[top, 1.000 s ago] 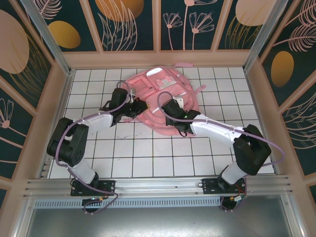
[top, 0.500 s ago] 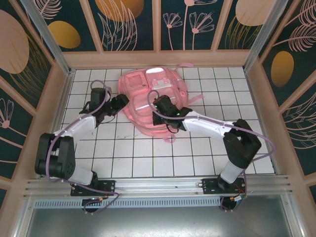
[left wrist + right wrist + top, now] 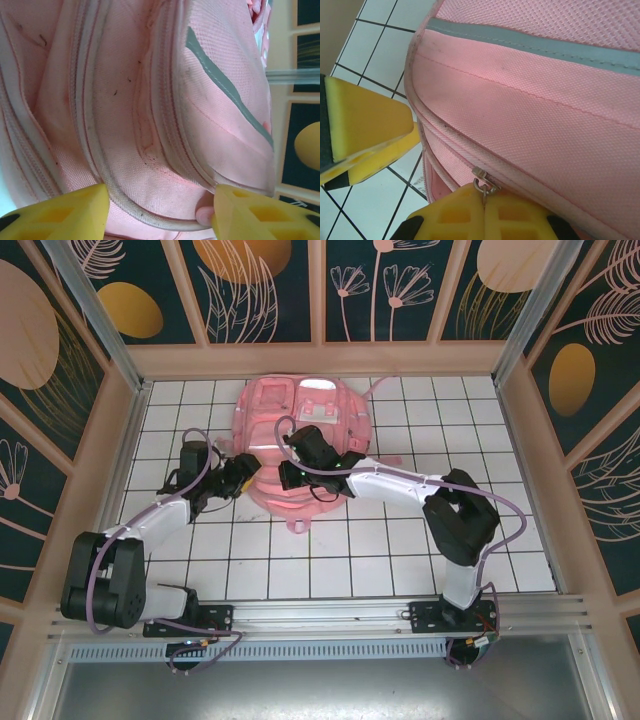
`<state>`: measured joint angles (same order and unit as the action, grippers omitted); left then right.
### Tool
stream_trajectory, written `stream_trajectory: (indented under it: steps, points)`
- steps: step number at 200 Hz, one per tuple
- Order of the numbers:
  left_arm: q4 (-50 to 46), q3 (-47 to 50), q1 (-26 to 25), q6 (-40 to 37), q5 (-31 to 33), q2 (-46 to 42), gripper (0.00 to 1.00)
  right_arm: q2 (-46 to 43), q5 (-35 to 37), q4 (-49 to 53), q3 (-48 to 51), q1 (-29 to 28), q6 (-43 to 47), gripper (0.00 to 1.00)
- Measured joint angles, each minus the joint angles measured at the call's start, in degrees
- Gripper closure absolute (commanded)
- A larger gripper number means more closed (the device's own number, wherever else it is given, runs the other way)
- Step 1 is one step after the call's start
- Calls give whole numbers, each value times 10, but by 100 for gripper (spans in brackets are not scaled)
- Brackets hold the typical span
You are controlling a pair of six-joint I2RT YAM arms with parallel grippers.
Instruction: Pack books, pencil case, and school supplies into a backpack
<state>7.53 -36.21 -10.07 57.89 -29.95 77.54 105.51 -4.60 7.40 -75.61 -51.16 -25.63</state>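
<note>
Woven pink backpack (image 3: 545, 105) with grey stripe, yellow-padded right hand (image 3: 482, 207) gripping its zipper.

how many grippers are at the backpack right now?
2. The left gripper is at the left edge of the backpack, jaws open around its piped edge. The right gripper is on the near part, by a zipper pull; its jaws are shut.

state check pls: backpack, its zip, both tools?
backpack: lying flat on the tiled table, zipped seams look shut in the wrist views
zipper pull: at the right tool's tip; pinched
left tool: open, straddling a bag edge
right tool: shut
</note>
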Motion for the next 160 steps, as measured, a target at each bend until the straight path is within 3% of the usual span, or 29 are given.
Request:
stream_trajectory:
  steps: [42,54,72,95,135,160]
  points:
    - [0,-5,0,28,4,21,61,0,0,-2,0,0,-3,100]
    - [-2,-8,0,31,7,23,61,0,1,-3,0,0,-4,100]
    - [-12,-16,0,37,23,21,43,0,2,-8,0,0,-4,100]
    - [-41,-23,0,27,61,-1,36,0,4,-15,0,0,-4,100]
    - [-19,-29,0,34,72,-19,39,0,5,-11,0,-2,-4,100]
    - [4,-30,0,49,59,-13,49,0,5,-11,0,-2,-4,100]
